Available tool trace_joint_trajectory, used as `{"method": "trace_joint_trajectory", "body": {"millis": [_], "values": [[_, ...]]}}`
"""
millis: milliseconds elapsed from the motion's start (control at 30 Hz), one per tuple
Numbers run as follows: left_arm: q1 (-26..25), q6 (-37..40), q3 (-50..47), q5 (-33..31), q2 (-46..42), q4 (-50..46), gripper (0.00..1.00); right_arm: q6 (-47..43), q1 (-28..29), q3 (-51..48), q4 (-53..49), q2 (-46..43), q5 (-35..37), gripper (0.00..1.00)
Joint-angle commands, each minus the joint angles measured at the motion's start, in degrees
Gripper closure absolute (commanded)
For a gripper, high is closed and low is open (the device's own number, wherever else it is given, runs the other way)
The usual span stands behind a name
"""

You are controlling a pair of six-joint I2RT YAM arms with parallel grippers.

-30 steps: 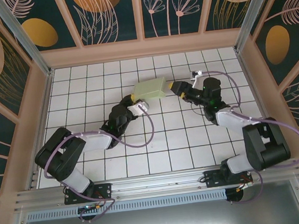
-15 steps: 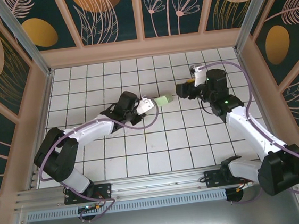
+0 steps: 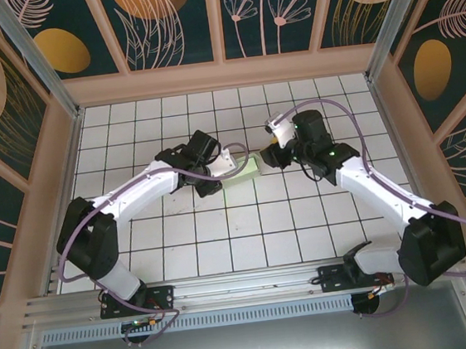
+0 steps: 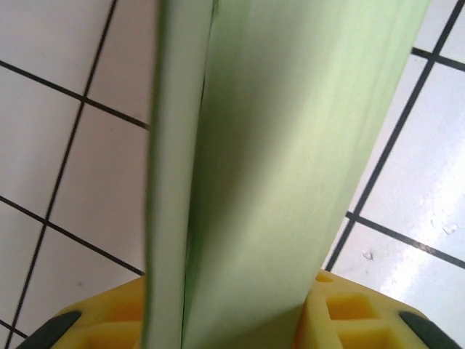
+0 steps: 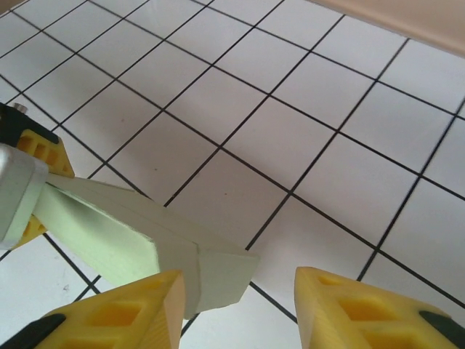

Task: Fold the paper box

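The paper box (image 3: 247,170) is a pale mint-green folded card held just above the tiled floor in the middle of the top view. My left gripper (image 3: 232,164) is shut on its left end. In the left wrist view the card (image 4: 290,145) runs edge-on up from between the yellow fingers (image 4: 349,309). My right gripper (image 3: 268,156) faces it from the right, open. In the right wrist view the box's free corner (image 5: 218,280) reaches into the gap beside the left finger (image 5: 123,313). The right finger (image 5: 363,305) stands well apart from it. My left gripper (image 5: 38,190) holds the far end.
White tiled floor (image 3: 223,234) with black grid lines lies all around. Peach-framed patterned walls (image 3: 222,71) close in the back and sides. A metal rail (image 3: 245,290) runs along the near edge by the arm bases.
The left arm has swung the box down and toward the middle. The right gripper is still close to the box's free end, and its jaws have narrowed.
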Motion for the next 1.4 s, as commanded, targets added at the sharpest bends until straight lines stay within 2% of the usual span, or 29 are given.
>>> {"method": "trace_joint_trajectory", "body": {"millis": [0, 200, 433, 600, 667, 900, 1000, 1100, 1267, 1367], "values": [[0.20, -1.04, 2.91, 1.78, 2.27, -10.18, 0.67, -2.77, 0.82, 2.56, -2.44, 2.29, -4.08, 0.56], [0.28, -0.39, 4.00, 2.56, 5.07, -11.33, 0.67, -4.07, 1.74, 4.25, -4.58, 5.97, -4.97, 0.53], [0.29, -0.15, 4.39, 2.72, 6.82, -11.15, 0.67, -5.23, 2.04, 5.78, -6.78, 9.36, -7.87, 0.54], [0.28, 0.03, 4.19, 2.69, 7.02, -10.65, 0.66, -5.70, 2.22, 6.93, -8.43, 11.32, -7.78, 0.70], [0.26, 0.11, 4.14, 2.97, 6.98, -10.46, 0.67, -6.00, 2.23, 7.35, -8.98, 11.63, -7.74, 0.85], [0.29, -0.23, 4.19, 3.91, 7.17, -9.77, 0.68, -6.55, 2.31, 7.32, -10.55, 11.05, -5.96, 0.84], [0.36, -0.32, 4.19, 3.64, 7.46, -9.70, 0.67, -6.77, 2.30, 7.23, -11.17, 10.61, -5.76, 0.94], [0.29, -0.75, 4.52, 3.91, 7.61, -9.49, 0.67, -6.76, 2.31, 7.27, -11.48, 10.56, -5.72, 1.00], [0.30, -2.58, 4.96, 3.23, 8.03, -8.75, 0.61, -3.40, 2.48, 7.24, -8.81, 10.42, -6.20, 1.00], [0.35, -4.06, 5.33, 3.03, 8.20, -7.98, 0.60, 0.78, 2.75, 6.80, -5.95, 9.91, -5.78, 1.00]]}}
